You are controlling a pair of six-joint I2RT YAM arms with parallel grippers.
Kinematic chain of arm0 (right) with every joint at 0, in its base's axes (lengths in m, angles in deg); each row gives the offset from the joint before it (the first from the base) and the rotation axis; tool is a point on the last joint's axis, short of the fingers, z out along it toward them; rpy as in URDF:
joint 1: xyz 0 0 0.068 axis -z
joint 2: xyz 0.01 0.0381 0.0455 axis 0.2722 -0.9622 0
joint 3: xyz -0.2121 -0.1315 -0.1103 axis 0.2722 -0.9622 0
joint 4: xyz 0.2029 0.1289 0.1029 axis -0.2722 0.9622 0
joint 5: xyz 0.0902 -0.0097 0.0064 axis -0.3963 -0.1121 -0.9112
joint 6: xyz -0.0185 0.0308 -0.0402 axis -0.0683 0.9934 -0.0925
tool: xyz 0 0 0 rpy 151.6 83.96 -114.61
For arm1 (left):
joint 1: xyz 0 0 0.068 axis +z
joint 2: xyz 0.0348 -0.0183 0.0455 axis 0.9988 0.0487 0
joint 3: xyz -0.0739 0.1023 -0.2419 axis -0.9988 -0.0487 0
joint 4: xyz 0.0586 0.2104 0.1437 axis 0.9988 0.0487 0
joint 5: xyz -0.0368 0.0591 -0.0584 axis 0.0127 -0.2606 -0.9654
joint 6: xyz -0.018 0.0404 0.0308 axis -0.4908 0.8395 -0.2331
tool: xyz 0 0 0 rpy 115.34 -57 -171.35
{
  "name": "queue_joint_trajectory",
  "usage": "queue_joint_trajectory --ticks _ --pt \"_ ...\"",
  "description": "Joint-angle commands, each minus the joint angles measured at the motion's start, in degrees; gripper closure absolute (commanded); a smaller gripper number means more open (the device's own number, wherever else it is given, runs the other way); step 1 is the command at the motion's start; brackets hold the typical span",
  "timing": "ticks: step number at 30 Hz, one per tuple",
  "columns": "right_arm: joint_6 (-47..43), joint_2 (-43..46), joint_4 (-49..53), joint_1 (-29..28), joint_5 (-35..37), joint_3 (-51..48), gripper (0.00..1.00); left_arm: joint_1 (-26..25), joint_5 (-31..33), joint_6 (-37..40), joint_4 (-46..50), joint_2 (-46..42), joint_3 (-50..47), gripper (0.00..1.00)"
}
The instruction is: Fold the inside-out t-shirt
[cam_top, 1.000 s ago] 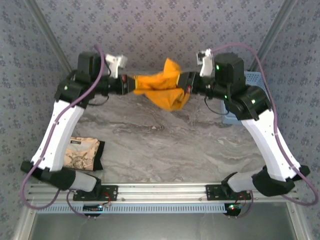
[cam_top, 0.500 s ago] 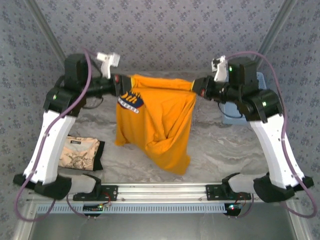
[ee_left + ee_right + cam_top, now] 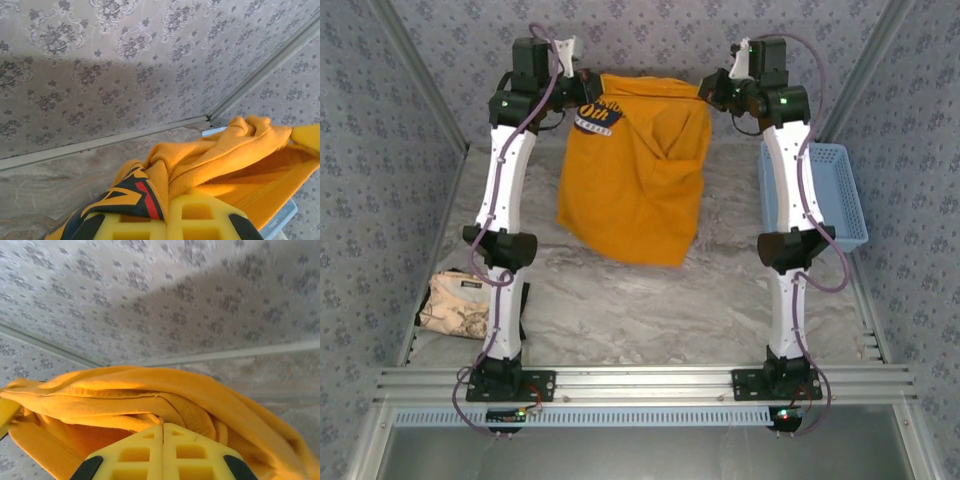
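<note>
You have both arms stretched to the far edge of the worktop (image 3: 730, 300), with the shirt (image 3: 635, 185) strung between them. Your left hand (image 3: 582, 85) is clamped on the shirt's top edge at one end, and your right hand (image 3: 712, 90) is clamped on the same edge at the other. The top edge runs nearly level between the hands.

From there the orange-yellow cloth falls in a broad sheet toward the middle of the worktop, with a deep fold running down its right half. You cannot tell from above whether its lower edge rests on the worktop. A dark graphic (image 3: 597, 112) sits at the shirt's upper left, just beside the left hand.

On your left wrist camera, the left hand (image 3: 167, 217) has its yellow pads (image 3: 200, 222) pressed together on a bunched ridge of shirt (image 3: 225, 150), with the graphic's black and red print against them. On your right wrist camera, the right hand (image 3: 163, 442) has its pads (image 3: 192, 455) shut tight on layered folds of shirt (image 3: 150, 395).

A blue basket (image 3: 820, 195) stands along the right edge. A beige cloth (image 3: 455, 300) lies at the left edge toward the near corner, partly behind the left arm.
</note>
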Motion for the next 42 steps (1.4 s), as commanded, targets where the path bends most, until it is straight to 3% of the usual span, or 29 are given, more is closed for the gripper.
queue_joint_trajectory --ticks 1,7,10,14,16,17,19,20,24,28,31,34,38,42 --pt "-6.54 12.18 -8.80 0.11 7.88 -5.88 1.00 0.08 -0.38 4.57 -7.70 -7.65 -0.75 1.00" --pt "-11.75 33.80 -19.43 -5.10 16.30 -38.92 1.00 -3.28 0.96 15.42 -4.83 -20.00 -21.12 1.00" --pt "-12.80 45.70 -28.91 -8.70 21.57 -62.50 1.00 -5.00 1.13 17.68 -5.86 -28.33 -43.28 1.00" --pt "-8.44 57.42 -35.23 -14.38 24.96 -91.72 1.00 -8.21 2.80 15.73 -22.55 -42.75 -84.16 0.98" --pt "-6.90 60.84 -36.54 -18.34 26.35 -104.25 1.00 -9.09 2.81 11.88 -30.34 -48.46 -100.04 0.77" --pt "-5.93 62.76 -36.76 -20.83 26.73 -109.47 0.92 -9.47 2.15 9.79 -33.29 -50.70 -106.96 0.60" --pt "-2.42 66.38 -36.12 -26.34 28.63 -117.64 0.70 -10.28 2.39 7.11 -35.43 -54.03 -116.78 0.53" --pt "0.04 69.00 -35.47 -29.48 29.50 -121.34 0.67 -10.62 2.40 5.92 -35.01 -55.67 -120.51 0.52" --pt "7.57 79.92 -27.86 -37.27 34.41 -128.47 0.62 -11.26 2.82 2.45 -32.49 -63.57 -128.75 0.50" --pt "4.34 83.19 -24.04 -34.08 35.11 -127.62 0.66 -11.98 5.20 0.91 -31.92 -69.64 -129.46 0.46" --pt "-0.96 75.73 -28.24 -26.72 28.12 -122.87 0.60 -12.32 6.82 0.47 -32.07 -67.51 -126.57 0.46" --pt "-3.11 65.05 -30.25 -23.47 24.84 -117.75 0.56 -13.08 7.77 -1.57 -31.74 -61.39 -122.47 0.46" --pt "-3.17 54.79 -32.29 -24.72 23.87 -114.54 0.52 -16.25 12.34 -3.05 -32.97 -52.39 -118.30 0.44" --pt "0.38 49.87 -34.20 -30.14 27.12 -115.81 0.54 -18.99 15.28 -1.21 -30.17 -43.67 -111.79 0.43"
